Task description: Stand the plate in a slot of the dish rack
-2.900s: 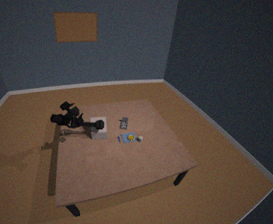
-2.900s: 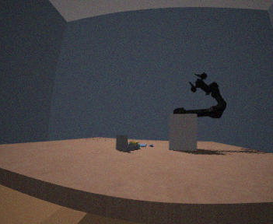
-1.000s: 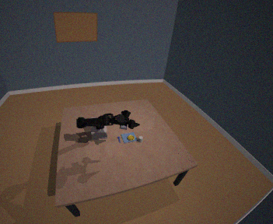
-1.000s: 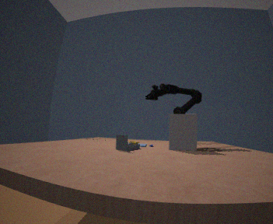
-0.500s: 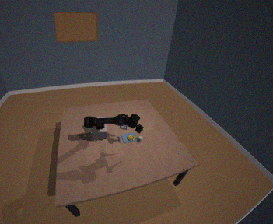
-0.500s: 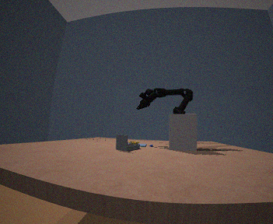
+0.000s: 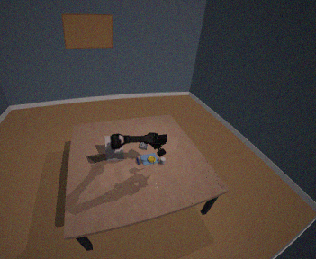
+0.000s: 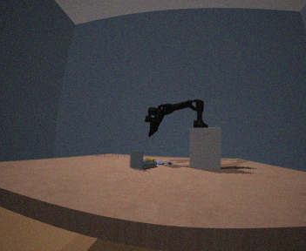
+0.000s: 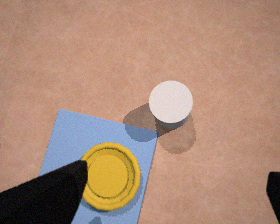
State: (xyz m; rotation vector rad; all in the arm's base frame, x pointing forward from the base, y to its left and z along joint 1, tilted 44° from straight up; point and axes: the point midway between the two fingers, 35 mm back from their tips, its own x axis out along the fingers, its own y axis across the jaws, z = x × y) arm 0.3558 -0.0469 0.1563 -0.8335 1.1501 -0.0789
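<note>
Top, exterior: far off; wrist: close, downward (all share tabletop (image 7: 183,180) (image 8: 116,192) (image 9: 231,50)).

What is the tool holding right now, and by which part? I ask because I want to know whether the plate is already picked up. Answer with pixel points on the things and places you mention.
Nothing: the tool (image 9: 174,175) is open, and the yellow plate (image 9: 107,175) lies on the blue mat (image 9: 58,137).
</note>
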